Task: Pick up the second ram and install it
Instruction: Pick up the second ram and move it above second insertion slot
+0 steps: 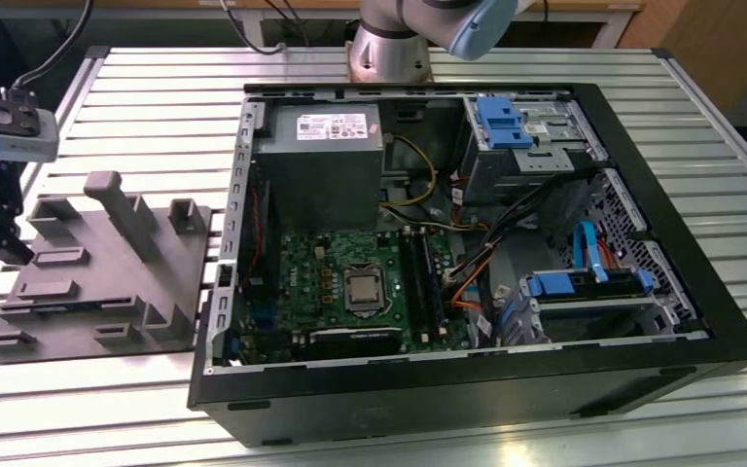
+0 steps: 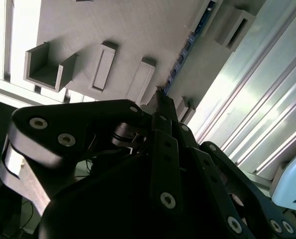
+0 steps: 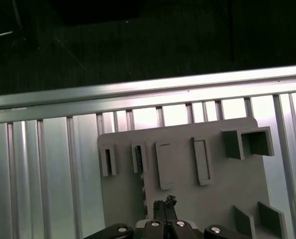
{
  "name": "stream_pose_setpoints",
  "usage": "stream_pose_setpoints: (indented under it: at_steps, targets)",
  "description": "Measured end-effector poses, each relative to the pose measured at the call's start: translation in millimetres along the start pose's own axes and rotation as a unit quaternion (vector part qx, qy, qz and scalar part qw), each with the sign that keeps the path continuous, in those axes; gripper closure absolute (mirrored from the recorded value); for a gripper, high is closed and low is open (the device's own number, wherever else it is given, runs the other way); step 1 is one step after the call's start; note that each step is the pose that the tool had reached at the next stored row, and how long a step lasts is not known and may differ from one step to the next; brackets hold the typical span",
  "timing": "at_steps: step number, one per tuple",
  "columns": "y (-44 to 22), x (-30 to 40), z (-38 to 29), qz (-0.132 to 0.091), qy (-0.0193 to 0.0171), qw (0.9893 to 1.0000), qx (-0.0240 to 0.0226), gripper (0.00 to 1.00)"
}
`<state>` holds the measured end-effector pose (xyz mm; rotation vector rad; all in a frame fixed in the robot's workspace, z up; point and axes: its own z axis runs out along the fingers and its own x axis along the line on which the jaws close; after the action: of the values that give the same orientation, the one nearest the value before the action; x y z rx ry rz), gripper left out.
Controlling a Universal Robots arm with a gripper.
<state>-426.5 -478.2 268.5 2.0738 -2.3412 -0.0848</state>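
Pickup is the step we are judging to be in hand. The second ram, a slim dark blue-green circuit-board stick (image 2: 186, 47), is standing on its long edge in the grey moulded plastic tray with ridges (image 2: 133, 25). The tray is lying on the slatted metal bench (image 1: 153, 88), at the exterior view's left of the open black computer case (image 1: 478, 389). In the exterior view the stick (image 1: 57, 307) is sitting in the tray, well apart from the green motherboard (image 1: 335, 263) inside the case.

The black two-fingered hand (image 2: 160, 95) is hanging over the tray. In the second wrist view its tips are appearing near one end of the stick; whether they are touching it, we cannot tell. We are reading the fingers as drawn together, with nothing showing between them, so the hand is carrying nothing.

To do this step well, we are advising the following:

- Spreading the fingers wider than the stick is thick before going down.
- Centring the hand over the stick's mid-length, with the finger faces running parallel to its flat sides.
- Descending straight, so that neither fingertip is striking the tray ridges just beside the stick.
- Closing gently; a board this thin is likely to tilt if gripped off centre.
- Lifting straight out of the tray's groove, without twisting.
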Motion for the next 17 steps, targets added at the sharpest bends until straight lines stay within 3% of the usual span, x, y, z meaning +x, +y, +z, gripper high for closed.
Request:
stream_pose_setpoints:
  at_steps: [17]
  targets:
    - [-1.0,0.5,10.3,-0.015,0.0008,0.9999,-0.0005,0.89]
